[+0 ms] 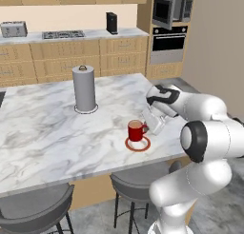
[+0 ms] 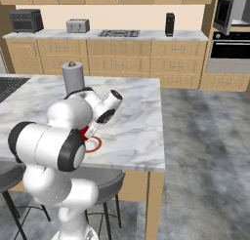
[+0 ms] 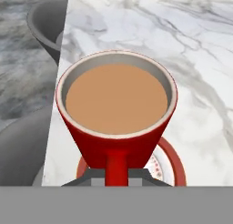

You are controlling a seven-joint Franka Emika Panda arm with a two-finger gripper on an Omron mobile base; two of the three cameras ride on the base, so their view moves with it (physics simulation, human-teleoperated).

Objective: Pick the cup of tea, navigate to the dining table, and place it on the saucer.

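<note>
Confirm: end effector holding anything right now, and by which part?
Looks like the cup, gripped by its handle: the end effector sits on either side of the handle, over the saucer.

One cup of tea (image 1: pixel 137 130) sits at the gripper (image 1: pixel 153 122), over one saucer (image 1: pixel 137 144) just beneath it. One paper-towel roll (image 1: pixel 84 88) stands on the tabletop (image 1: pixel 43 133) well beyond the gripper. Two grey stools (image 1: pixel 35 210) sit below the tabletop, on its near side. One toaster (image 1: pixel 13 28) and one stovetop (image 1: pixel 63 34) lie far beyond.
</note>
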